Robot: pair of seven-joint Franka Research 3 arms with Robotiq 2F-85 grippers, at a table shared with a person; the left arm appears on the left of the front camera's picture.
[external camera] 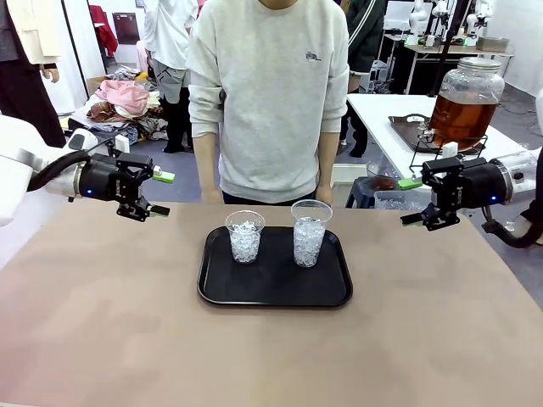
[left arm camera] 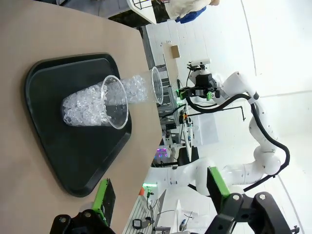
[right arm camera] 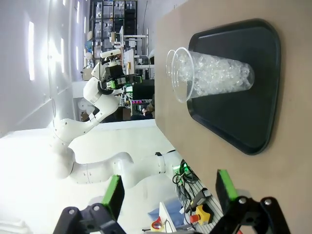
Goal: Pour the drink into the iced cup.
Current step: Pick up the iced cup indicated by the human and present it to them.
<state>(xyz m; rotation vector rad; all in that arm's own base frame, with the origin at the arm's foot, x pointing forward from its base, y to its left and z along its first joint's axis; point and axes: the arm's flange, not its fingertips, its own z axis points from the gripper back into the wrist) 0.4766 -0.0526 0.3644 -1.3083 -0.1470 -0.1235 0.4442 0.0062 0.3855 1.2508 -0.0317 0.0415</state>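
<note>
As it stands upright, the taller iced cup (external camera: 310,234) opens upward.

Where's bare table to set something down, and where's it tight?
Free: tabletop left of the black tray toward the left gripper, right of it toward the right gripper, and the near strip. Crowded: the tray's far half, with the shorter iced cup and taller iced cup.

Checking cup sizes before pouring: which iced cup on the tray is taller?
The right cup, nearer the right hand; its rim stands above that of the left cup beside it.
</note>
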